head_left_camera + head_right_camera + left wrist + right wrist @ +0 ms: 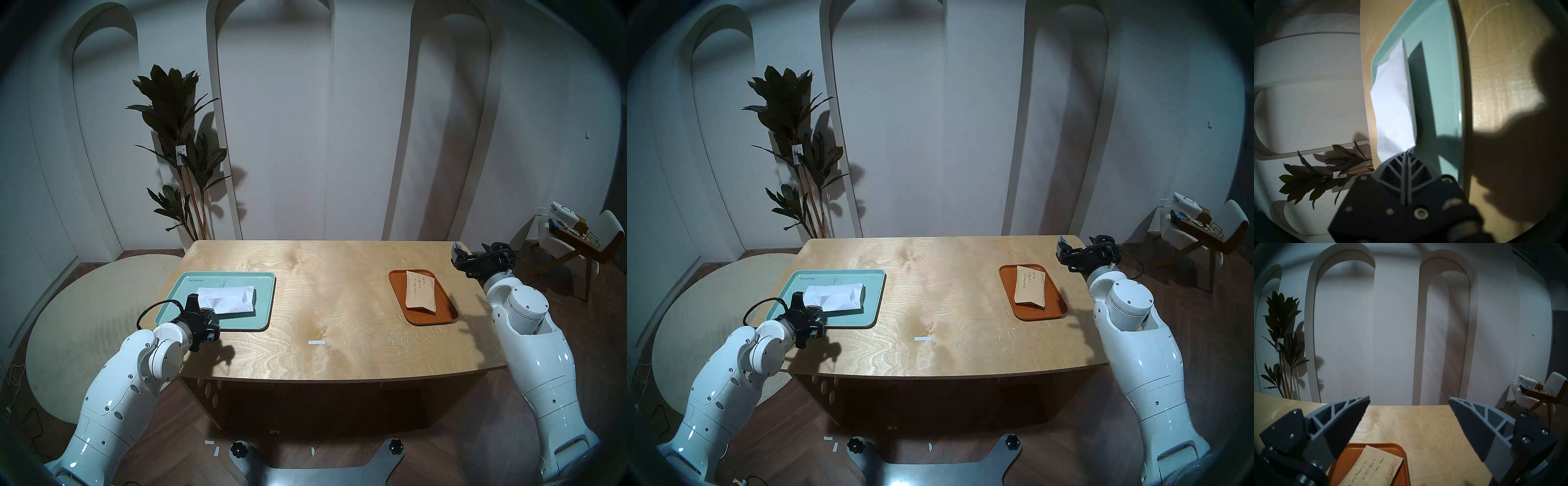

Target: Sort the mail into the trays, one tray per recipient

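Tan envelope (1373,468): "George Wong", orange tray (1349,456).

Dim cool room light, dark fisheye rim bending edges in all views, hard arm shadows on the bench (339,305), plant (176,142) shadow on far wall, left wrist view soft and heavily shadowed on its right, small glare on mint tray (1460,117) rim

A wooden table (339,353) bears a small white tape strip (316,342) — behind it, a leafy plant (179,149) and a chair (590,237).
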Tool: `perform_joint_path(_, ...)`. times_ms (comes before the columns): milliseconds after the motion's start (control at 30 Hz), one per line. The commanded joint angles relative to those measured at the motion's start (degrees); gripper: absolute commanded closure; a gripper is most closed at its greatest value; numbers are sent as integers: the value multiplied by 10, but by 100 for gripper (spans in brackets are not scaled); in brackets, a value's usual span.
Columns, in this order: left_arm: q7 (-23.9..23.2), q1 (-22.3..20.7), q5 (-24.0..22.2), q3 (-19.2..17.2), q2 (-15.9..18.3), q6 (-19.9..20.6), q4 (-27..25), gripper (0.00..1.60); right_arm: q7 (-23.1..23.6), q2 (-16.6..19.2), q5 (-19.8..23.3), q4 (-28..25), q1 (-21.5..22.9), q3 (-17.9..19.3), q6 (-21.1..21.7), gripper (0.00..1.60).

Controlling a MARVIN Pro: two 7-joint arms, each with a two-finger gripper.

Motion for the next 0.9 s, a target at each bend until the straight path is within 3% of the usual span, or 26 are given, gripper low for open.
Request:
perform_joint_path(0,19,-33,1,11,-7,-17,12,160,1,1,0,-11,6,4,-6,0)
perform_joint_path(400,33,-60,20,35,-22,-2,31,160,1,1,0,-11,6,4,-6,0)
perform_joint_path(433,31,-61,22,36,-24,1,30,71,1,1,0,-11,6,4,-6,0)
perform_joint_path(467,30,-62,22,36,-26,4,28,0,1,1,0,-11,6,4,-6,0)
perform_joint_path(667,-8,-42,-2,20,-34,36,-33,0,1,1,0,-11,6,4,-6,0)
perform_joint_path(867,-43,-33,-62,-5,-52,39,-83,0,1,1,0,-10,7,3,-5,0)
